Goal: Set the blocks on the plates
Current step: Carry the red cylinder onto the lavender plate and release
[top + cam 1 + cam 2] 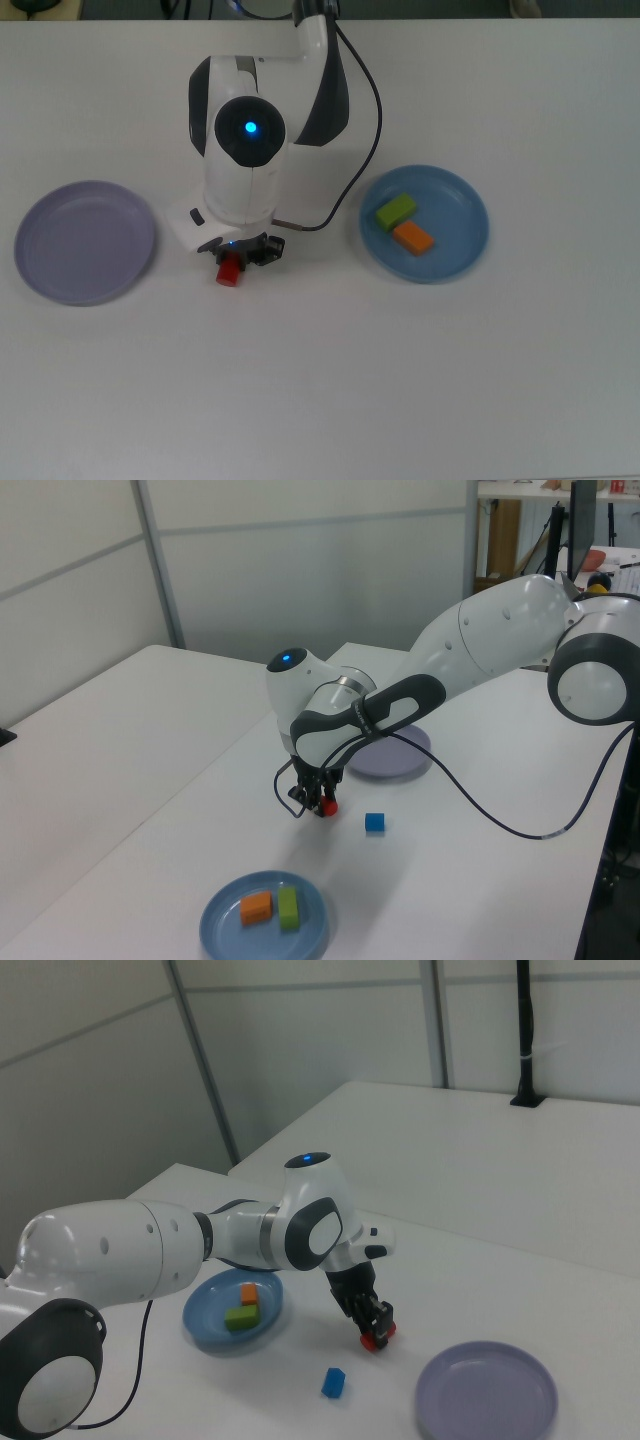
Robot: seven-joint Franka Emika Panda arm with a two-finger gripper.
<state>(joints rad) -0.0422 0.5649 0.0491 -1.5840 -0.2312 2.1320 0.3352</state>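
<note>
Blue plate [462, 250] holds green [396, 210] and orange blocks [413, 237]; gripper [236, 256] closed on red cylinder [230, 270].

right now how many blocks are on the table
4: green and orange on the blue plate, red at the tool, blue on the bare table, hidden under the arm in the top view.

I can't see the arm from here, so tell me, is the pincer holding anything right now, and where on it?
The pincer sits down around the red cylinder, which lies on the table, fingers at its upper end in the top view. They have closed on it.
</note>
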